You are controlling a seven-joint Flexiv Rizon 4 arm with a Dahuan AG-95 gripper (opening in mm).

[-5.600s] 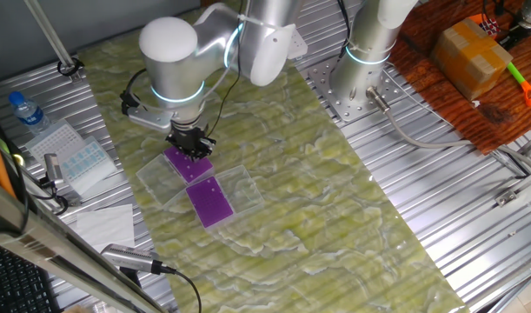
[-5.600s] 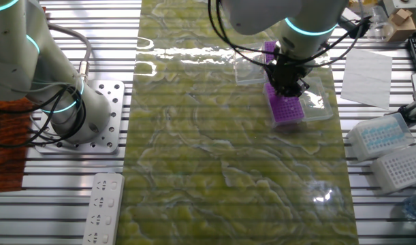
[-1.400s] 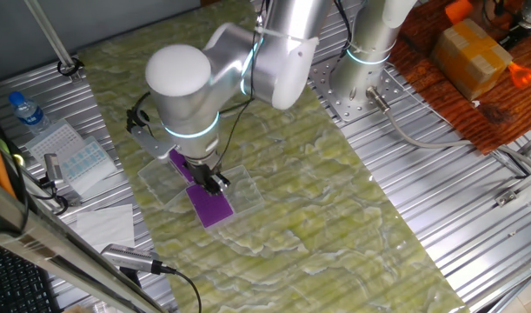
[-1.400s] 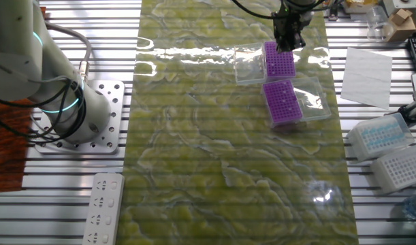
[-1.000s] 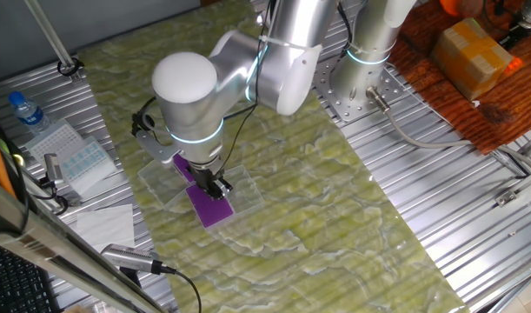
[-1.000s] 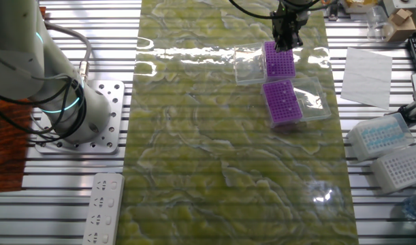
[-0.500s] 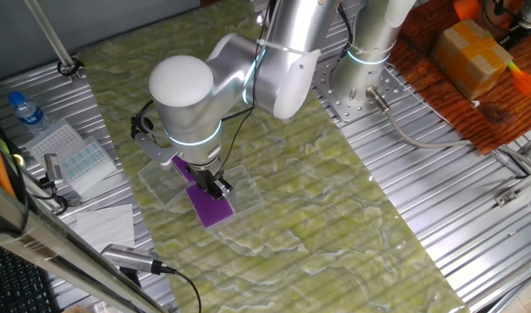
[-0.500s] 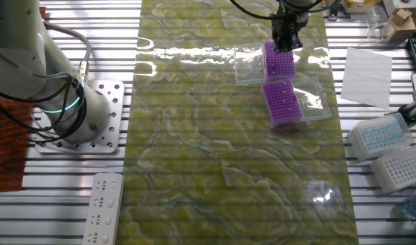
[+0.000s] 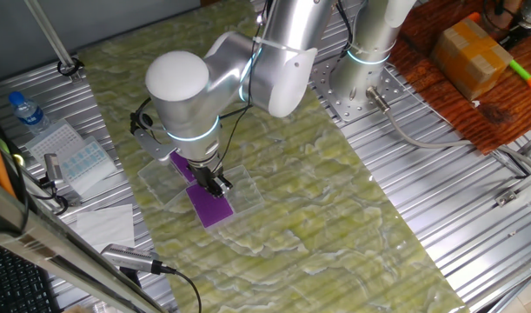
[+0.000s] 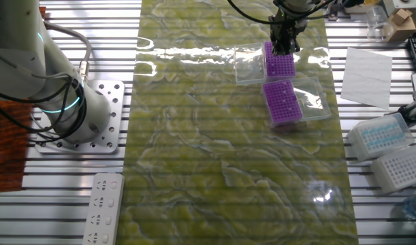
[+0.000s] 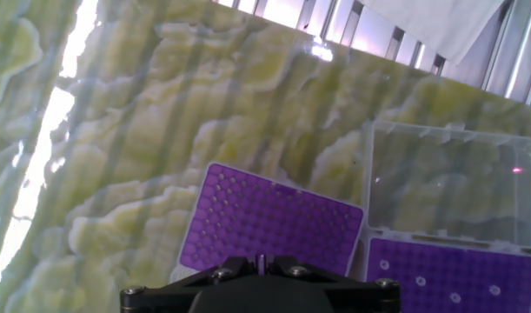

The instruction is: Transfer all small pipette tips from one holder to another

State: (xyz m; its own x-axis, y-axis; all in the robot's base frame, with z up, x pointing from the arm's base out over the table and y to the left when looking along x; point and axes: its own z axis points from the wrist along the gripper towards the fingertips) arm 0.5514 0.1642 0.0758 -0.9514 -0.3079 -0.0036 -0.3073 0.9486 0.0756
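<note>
The robot's black two-finger hand (image 10: 285, 46) hangs over the far purple perforated plastic plate (image 10: 279, 64) on the worktop (image 9: 335, 174), which is draped in a yellow-green marbled mat. Its fingers are closed, but whether they are gripping anything cannot be told: from one side they show below the big silver and white arm (image 9: 213, 83), from the other they are a dark blur, and the hand view shows only the black housing (image 11: 261, 294) at its bottom edge.

In the hand view, straight ahead of the housing lies a purple plate full of empty holes (image 11: 274, 222). To its right sits a second purple plate (image 11: 448, 274) bearing the small whitish pipette tips (image 11: 419, 280), seen as scattered pale dots. Beyond that plate lies an open clear plastic lid (image 11: 443, 187).

Farther from the hand, off the mat, lie a white sheet of paper (image 10: 366, 77), two pale tip racks (image 10: 385, 136), and, on the opposite side, a second arm's base (image 10: 65, 102) and a white power strip (image 10: 102, 207).
</note>
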